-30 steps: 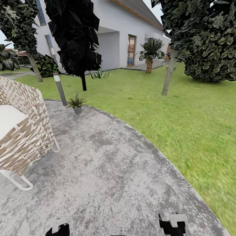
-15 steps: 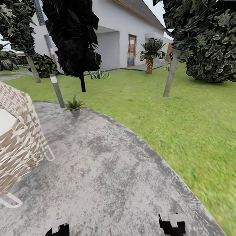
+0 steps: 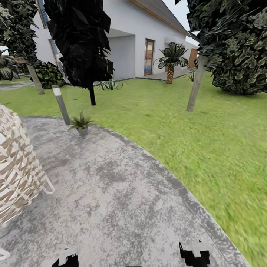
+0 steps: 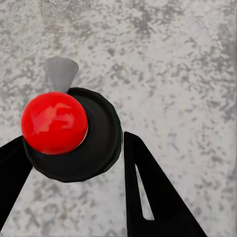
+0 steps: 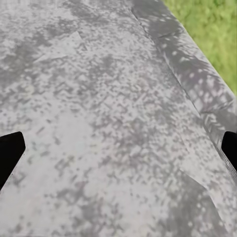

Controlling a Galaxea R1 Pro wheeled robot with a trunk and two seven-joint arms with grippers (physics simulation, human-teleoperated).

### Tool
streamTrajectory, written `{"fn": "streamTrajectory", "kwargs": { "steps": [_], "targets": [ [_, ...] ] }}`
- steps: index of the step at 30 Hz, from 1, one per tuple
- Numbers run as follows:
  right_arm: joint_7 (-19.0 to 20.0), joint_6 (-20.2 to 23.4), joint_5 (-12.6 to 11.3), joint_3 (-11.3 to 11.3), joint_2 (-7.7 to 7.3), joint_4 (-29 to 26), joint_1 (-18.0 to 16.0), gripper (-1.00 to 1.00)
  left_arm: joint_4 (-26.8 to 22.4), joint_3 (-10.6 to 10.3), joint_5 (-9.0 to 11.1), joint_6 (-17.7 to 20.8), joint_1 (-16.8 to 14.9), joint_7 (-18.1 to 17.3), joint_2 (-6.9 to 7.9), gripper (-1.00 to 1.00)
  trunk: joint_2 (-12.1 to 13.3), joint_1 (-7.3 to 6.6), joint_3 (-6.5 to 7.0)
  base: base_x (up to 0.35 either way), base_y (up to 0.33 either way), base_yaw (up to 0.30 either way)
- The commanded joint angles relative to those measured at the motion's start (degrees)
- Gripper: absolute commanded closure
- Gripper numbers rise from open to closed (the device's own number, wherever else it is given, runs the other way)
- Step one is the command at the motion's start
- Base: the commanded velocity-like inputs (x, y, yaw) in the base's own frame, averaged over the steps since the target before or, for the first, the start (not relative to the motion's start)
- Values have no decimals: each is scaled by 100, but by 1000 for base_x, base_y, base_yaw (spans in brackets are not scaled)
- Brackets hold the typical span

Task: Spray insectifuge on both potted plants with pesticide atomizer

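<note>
**Crossing the patio, sprayer in hand**

On the stone patio (image 3: 122,193), I am holding the atomizer (image 4: 69,131) in my left gripper (image 4: 74,197), fingers closing around it. My right gripper (image 5: 118,153) is hanging spread wide, carrying nothing. One potted plant (image 3: 81,124) is waiting at the patio's far edge, near a post (image 3: 61,105). Pickup looks done; spraying both plants is remaining.

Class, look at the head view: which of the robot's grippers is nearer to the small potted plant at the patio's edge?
Left. The left gripper sits almost straight below the potted plant in the picture, while the right gripper is well off to the plant's right. Both are far from it.
</note>
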Motion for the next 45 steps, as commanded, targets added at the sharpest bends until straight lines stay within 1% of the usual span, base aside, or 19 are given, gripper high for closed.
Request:
{"fn": "streamTrajectory", "kwargs": {
  "steps": [1,30,41,45],
  "targets": [
    [-33,-15,61,-27,3,4,-4,-100,3,-14,60,-21,-5,4,2,100,-1,2,-5,333,0,0],
    [-31,-15,61,-27,12,5,-4,-100,3,-14,54,-22,-5,4,2,100,-1,2,-5,333,0,1],
    [-31,-15,61,-27,12,5,-4,-100,10,-14,62,-21,-6,7,2,100,-1,2,-5,333,0,149],
    [-31,-15,61,-27,12,5,-4,-100,12,-14,61,-22,-6,7,2,100,-1,2,-5,333,0,40]
  ]
}}
